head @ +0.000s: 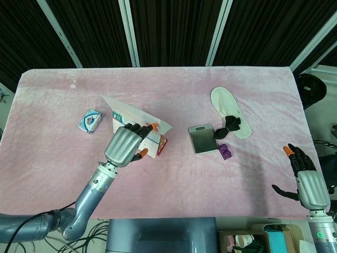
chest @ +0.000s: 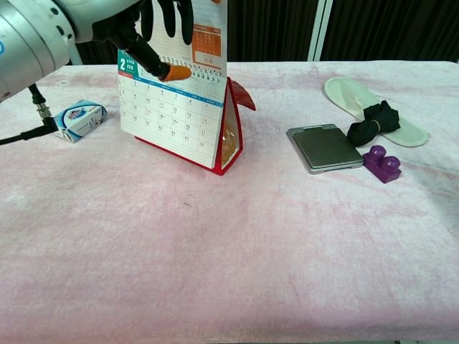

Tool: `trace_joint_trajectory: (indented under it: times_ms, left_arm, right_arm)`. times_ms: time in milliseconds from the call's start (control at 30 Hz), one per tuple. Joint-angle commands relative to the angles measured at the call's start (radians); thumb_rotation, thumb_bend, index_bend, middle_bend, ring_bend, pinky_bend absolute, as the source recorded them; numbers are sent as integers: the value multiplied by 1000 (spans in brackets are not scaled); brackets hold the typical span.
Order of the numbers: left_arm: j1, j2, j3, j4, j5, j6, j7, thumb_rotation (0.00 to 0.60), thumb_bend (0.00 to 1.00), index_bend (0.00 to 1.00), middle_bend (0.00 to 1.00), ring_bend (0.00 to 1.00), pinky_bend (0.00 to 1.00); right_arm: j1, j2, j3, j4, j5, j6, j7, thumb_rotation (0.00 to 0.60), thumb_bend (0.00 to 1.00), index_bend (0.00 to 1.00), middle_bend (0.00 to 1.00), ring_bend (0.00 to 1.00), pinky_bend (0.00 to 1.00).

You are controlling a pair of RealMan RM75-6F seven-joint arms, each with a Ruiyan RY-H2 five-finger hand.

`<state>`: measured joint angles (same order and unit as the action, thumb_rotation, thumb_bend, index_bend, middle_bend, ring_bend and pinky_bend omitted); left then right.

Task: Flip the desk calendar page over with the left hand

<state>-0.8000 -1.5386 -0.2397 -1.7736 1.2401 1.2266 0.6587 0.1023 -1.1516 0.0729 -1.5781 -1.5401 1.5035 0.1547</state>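
On the pink-covered worktop (head: 174, 179), left of centre, stands your desk calendar (chest: 188, 125); your left hand (head: 124, 146) apparently pinches its raised page (chest: 206, 36). Your right hand (head: 306, 182) hangs spread and empty at lower right.

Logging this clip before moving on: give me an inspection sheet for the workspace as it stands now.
Surface: pink cloth-covered table.
Job's things: desk calendar standing; one page lifted upright above the binding.
Clutter: small blue box, grey scale, purple block, white slipper with black strap.
Hands: left hand at the raised page, fingers against it; right hand off the table edge, fingers spread, empty.
Cables: black cable by the left arm.
Surroundings: dark curtains behind.
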Motion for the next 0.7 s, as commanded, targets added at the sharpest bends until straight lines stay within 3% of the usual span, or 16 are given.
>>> trace_joint_trajectory:
  times_ms: [33,133,233,333,600,700]
  left_arm:
    - [-64,17,-54,17,-143,-89,123,600,2,0,129,89,178]
    - [-116,37,-85,2,-324,-142,245,600,0,0,21,5,65]
    - [-174,59,-105,-6,-512,-169,349,600,0,0,0,0,46]
    - [-219,69,-108,7,-626,-177,404,600,0,0,0,0,51]
    - [-285,81,-79,27,-828,-175,460,600,0,0,104,102,199]
    - [-299,89,-70,27,-856,-169,457,600,0,0,134,137,243]
  right_arm:
    - [0,0,1,0,2,-1,2,600,43,0,0,0,102]
    - [0,1,1,-1,2,-2,5,600,57,0,0,0,102]
    - [0,2,0,-1,2,-2,5,600,70,0,0,0,102]
    - [0,2,0,-1,2,-3,6,600,75,0,0,0,102]
    - [-1,4,0,-2,2,-4,12,600,84,0,0,0,102]
    - [-1,4,0,-2,1,-2,14,600,88,0,0,0,102]
